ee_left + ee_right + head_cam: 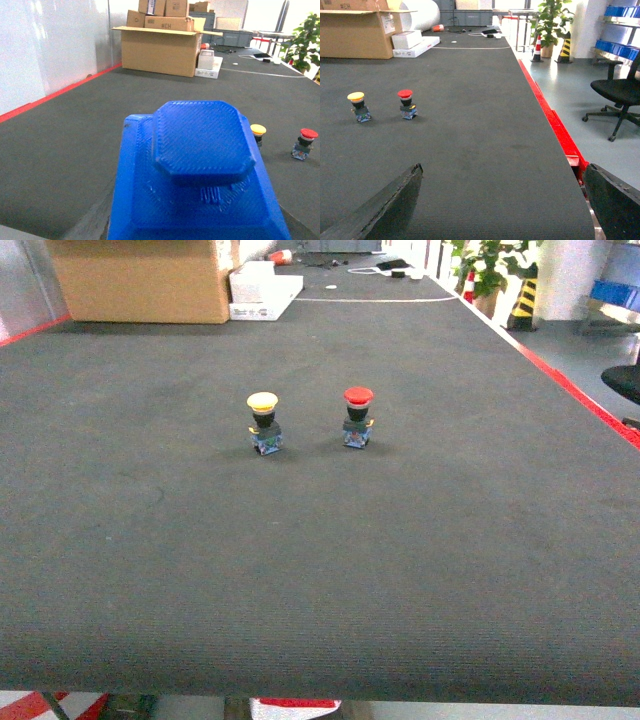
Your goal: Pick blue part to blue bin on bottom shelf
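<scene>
Apparently the pick is already done: the left wrist view is filled by the blue part [200, 175], a stepped plastic block with an eight-sided raised top, sitting right up against the camera where the left end effector would hold it. The fingers themselves are hidden behind the part, so I judge it clamped there rather than see the grip. It hangs above the dark desk [320, 570], not resting on it.

The right end effector [500, 200] stands wide apart with nothing between its two dark fingers [395, 200], low over the desk near the red edge strip.

What is left is the larger half of the job. Neither the blue bin nor the bottom shelf shows in any view (some blue bins sit on a far rack in the right wrist view, too distant to say whether they are the goal). So the carry, the approach to the shelf and the release are all still to come.

On the desk stand two push buttons, one yellow-capped button [264, 423] and one red-capped button [358, 417], side by side but apart, and no part of the task.
</scene>
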You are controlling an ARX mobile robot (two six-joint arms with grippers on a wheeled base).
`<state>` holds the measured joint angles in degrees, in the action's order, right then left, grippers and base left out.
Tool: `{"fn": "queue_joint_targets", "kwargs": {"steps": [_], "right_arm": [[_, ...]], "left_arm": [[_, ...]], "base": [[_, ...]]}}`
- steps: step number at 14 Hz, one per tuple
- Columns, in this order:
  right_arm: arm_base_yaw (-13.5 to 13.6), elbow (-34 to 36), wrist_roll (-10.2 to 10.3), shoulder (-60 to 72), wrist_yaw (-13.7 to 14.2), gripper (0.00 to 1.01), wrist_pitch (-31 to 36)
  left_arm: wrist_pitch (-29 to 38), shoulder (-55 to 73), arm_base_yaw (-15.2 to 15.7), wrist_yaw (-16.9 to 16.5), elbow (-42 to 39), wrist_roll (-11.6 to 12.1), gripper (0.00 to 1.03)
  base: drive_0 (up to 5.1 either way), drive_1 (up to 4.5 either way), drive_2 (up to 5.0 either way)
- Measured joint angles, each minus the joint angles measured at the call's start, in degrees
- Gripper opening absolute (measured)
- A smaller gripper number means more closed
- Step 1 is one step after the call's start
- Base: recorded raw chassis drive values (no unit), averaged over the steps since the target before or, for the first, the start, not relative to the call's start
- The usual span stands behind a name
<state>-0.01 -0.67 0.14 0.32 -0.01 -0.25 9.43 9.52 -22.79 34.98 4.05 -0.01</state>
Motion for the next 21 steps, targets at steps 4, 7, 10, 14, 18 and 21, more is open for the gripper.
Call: {"fn": "queue_joint_targets", "kwargs": {"steps": [4, 7, 10, 14, 18, 21], "right_arm": [[0.0, 0.0, 0.0, 0.0, 0.0, 0.98, 0.0], [0.0, 0.0, 0.0, 0.0, 0.0, 0.98, 0.0], [0.0, 0.0, 0.0, 0.0, 0.0, 0.98, 0.0], [0.0, 0.0, 0.0, 0.0, 0.0, 0.98, 0.0], [0.0, 0.0, 0.0, 0.0, 0.0, 0.98, 0.0], [0.0, 0.0, 0.0, 0.0, 0.0, 0.98, 0.0]], "left_arm": [[0.0, 0.0, 0.0, 0.0, 0.0, 0.0, 0.43], [0.0, 0.0, 0.0, 0.0, 0.0, 0.0, 0.43], [0.0, 0.0, -0.1, 0.0, 0.0, 0.0, 0.43], [0.0, 0.0, -0.1, 0.0, 0.0, 0.0, 0.43], [0.0, 0.0, -0.1, 0.0, 0.0, 0.0, 0.43], [0.0, 0.0, -0.1, 0.0, 0.0, 0.0, 0.43]], "base": [[0.0, 0.0, 0.0], [0.0, 0.0, 0.0], [-1.4, -1.36, -1.4], [-2.0, -2.04, -2.0], [-2.0, -2.04, -2.0], [-2.0, -2.04, -2.0]]}}
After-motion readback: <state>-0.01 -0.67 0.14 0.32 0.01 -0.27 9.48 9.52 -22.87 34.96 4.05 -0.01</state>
